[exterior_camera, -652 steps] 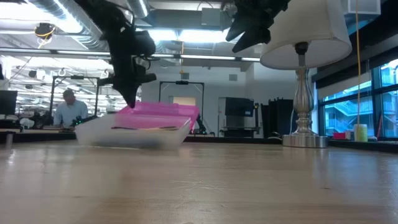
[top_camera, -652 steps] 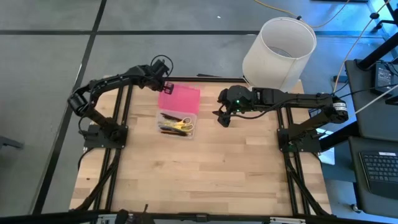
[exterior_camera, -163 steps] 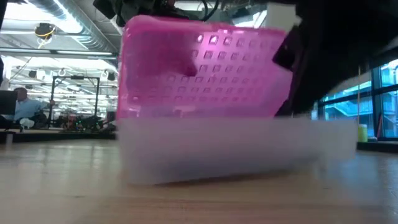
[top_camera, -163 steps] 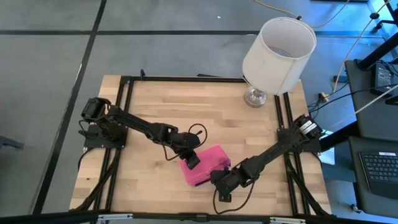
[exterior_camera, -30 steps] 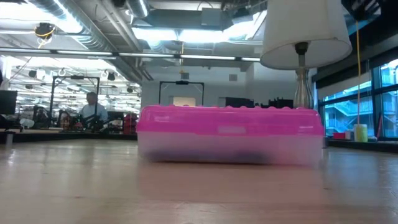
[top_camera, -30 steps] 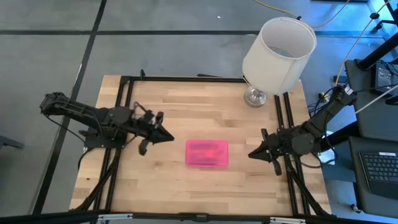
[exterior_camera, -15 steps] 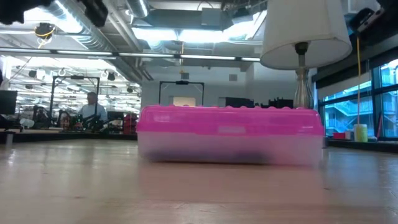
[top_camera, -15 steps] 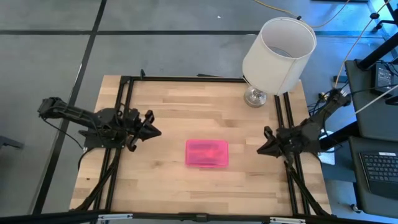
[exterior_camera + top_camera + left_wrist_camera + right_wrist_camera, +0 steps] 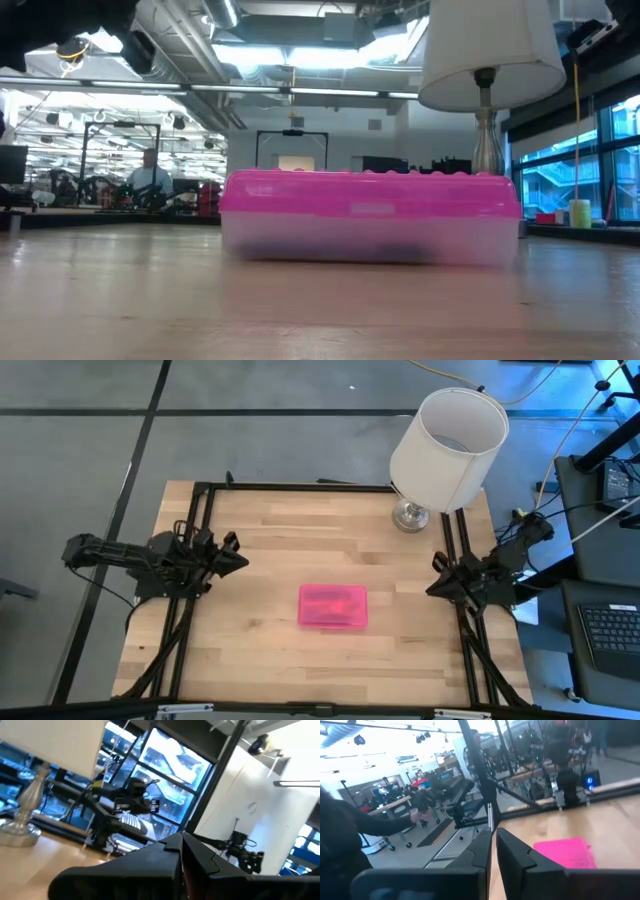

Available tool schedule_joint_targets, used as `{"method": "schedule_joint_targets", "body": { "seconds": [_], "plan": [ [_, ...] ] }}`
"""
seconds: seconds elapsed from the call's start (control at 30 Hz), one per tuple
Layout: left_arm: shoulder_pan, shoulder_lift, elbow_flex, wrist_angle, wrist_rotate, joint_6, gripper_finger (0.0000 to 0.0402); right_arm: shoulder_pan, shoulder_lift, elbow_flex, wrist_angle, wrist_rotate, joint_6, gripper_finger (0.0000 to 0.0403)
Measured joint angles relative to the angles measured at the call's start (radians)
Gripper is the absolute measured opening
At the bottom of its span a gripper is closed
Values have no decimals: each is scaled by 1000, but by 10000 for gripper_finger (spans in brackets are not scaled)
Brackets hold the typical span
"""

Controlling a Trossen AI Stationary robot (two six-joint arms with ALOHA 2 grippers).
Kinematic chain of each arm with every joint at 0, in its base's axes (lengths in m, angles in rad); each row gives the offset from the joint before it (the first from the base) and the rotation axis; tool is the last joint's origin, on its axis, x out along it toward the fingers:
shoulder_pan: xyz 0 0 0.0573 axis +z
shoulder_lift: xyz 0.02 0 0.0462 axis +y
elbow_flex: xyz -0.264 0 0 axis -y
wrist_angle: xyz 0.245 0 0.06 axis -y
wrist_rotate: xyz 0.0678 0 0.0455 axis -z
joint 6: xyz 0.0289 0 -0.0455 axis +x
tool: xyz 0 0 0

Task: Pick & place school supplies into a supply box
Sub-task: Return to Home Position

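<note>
The supply box [image 9: 333,606] lies flat on the middle of the table with its pink lid closed; it also shows in the low view [image 9: 370,215] and the right wrist view [image 9: 565,852]. The school supplies are hidden inside it. My left gripper [image 9: 240,557] hovers at the table's left side, shut and empty, its tips pointing across the table. My right gripper [image 9: 432,589] hovers at the table's right side, also shut and empty [image 9: 494,831]. Both are well clear of the box.
A lamp with a big white shade [image 9: 450,435] stands on its metal foot [image 9: 410,515] at the far right corner. Black frame rails [image 9: 200,520] run along the table's left, right and far sides. A person [image 9: 150,180] sits far off in the room behind.
Both arms have drawn back from the box and risen: my left gripper toward the table's left edge, my right gripper toward the right edge. The left stays shut; the right has closed. The box has moved toward the table's middle.
</note>
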Motion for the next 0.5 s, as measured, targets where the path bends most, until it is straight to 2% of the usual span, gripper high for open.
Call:
{"method": "schedule_joint_targets", "body": {
  "seconds": [0.2,0.37,0.5],
  "plan": [
    [42,-53,0,-7,81,21,4,-1,-76,0,-20,-5,-103,33],
    [85,-96,-1,-35,147,42,4,-5,-75,0,-34,-25,-132,33],
    [129,-148,-2,-89,152,21,4,-5,-75,0,-37,-45,-134,33]
  ]
}}
